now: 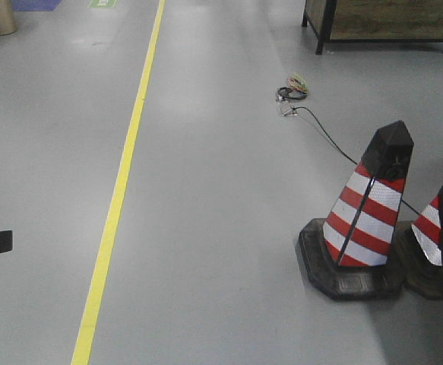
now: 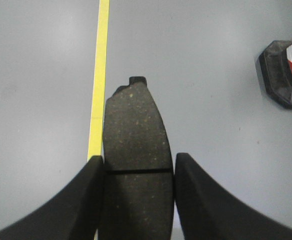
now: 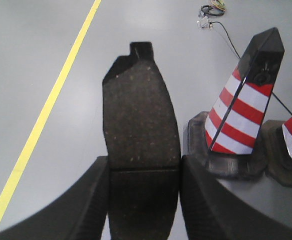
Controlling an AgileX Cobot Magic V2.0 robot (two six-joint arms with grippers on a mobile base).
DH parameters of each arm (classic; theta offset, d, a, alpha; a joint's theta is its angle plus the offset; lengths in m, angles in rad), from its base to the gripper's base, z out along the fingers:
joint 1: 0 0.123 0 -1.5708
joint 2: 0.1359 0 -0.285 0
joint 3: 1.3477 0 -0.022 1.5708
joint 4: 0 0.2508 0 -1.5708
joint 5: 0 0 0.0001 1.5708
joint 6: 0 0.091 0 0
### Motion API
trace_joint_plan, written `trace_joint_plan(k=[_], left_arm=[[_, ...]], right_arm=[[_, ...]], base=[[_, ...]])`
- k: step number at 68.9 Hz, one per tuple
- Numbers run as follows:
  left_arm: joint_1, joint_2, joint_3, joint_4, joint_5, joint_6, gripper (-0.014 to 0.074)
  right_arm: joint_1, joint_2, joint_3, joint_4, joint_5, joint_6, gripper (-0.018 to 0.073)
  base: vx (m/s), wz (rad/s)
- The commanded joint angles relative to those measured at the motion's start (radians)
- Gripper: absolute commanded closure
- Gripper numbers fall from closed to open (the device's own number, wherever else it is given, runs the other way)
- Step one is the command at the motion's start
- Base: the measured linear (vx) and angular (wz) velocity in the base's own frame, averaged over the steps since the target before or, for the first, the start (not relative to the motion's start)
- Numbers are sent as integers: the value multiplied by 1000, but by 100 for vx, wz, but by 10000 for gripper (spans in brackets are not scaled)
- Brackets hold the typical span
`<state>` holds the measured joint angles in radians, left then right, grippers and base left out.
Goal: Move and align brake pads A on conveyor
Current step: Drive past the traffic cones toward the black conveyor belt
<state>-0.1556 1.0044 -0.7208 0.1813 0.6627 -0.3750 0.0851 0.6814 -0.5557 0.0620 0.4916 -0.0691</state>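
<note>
Your left gripper (image 2: 138, 170) clamps a brake pad (image 2: 134, 130) just right of the yellow line (image 2: 99, 75) | right gripper (image 3: 143, 167) clamps second pad (image 3: 138, 115), farther right

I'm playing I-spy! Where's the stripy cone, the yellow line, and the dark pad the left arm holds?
stripy cone (image 1: 365, 220): front-facing view, on its red-and-white side.
yellow line (image 1: 118, 190): front-facing view, middle of the painted stripe.
dark pad (image 2: 134, 130): left wrist view, speckled face above its groove.

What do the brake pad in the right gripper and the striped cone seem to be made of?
Brake pad: probably pressed friction composite, matte, grainy, dark with pale flecks. Cone: likely black rubber or plastic, with shiny red and white bands, perhaps reflective film.
</note>
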Motion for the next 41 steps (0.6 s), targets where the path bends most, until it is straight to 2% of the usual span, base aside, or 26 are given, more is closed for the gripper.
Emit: trace_joint_plan(k=[1,41], left_arm=[[-6,-20,-30,6,-63,-1,503],[-6,-20,-30,6,-63,-1,503]], right_arm=[[-5,-3,-31,1,-86,-3,489],[-5,-3,-31,1,-86,-3,489]], base=[[49,-6],[46,-9]])
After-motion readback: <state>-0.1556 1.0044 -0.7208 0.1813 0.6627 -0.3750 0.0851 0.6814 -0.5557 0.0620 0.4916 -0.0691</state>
